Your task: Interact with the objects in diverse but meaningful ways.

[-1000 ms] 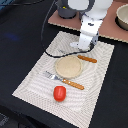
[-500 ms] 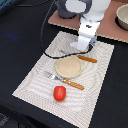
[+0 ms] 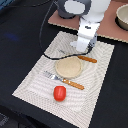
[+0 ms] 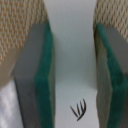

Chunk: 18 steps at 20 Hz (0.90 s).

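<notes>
Striped beige cloth of the placemat (image 3: 35,85) covers the dark bench (image 3: 20,30), and most of the small things lie on it. A round tan plate (image 3: 68,67) sits near the mat's middle; a fork (image 3: 63,80) with a metal head and orange handle lies just beside it on the nearer side, and a second utensil with an orange handle (image 3: 86,59) lies at the plate's far edge, its front part showing to the left of the arm. The red tomato (image 3: 59,93) rests alone on the mat, near the fork and apart from the plate. At the far corner on the exterior view's right, a pale bowl (image 3: 122,16) stands on a brown board (image 3: 60,19), well apart from the rest. The white arm (image 3: 86,20) reaches down over the mat's far side and blocks what lies below it. In the wrist view the tool (image 4: 71,80) has its two grey fingers (image 4: 30,85), padded in green, set closely on either side of a flat white piece (image 4: 70,60) bearing a small dark mark; the pads appear to touch its edges, so the tool looks closed on it, with woven mat visible behind.
</notes>
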Available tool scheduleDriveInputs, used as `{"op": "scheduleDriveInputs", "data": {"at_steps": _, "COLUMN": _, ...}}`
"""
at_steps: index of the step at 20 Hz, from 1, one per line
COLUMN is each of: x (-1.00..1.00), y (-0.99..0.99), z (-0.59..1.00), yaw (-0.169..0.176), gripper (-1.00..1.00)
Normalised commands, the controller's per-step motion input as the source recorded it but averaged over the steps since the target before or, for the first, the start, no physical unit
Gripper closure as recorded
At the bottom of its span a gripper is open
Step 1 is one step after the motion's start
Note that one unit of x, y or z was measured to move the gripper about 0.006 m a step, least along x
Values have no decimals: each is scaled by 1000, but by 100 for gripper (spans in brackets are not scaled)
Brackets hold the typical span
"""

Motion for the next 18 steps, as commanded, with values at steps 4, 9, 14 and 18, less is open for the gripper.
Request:
{"op": "scheduleDriveInputs", "data": {"at_steps": 4, "x": -156, "y": 406, "z": 1000, "yaw": 9, "gripper": 100}}
{"op": "scheduleDriveInputs", "data": {"at_steps": 9, "x": -317, "y": 394, "z": 983, "yaw": 3, "gripper": 100}}
{"op": "scheduleDriveInputs", "data": {"at_steps": 14, "x": -365, "y": 507, "z": 740, "yaw": 12, "gripper": 100}}
{"op": "scheduleDriveInputs", "data": {"at_steps": 18, "x": -362, "y": 568, "z": 449, "yaw": 15, "gripper": 100}}
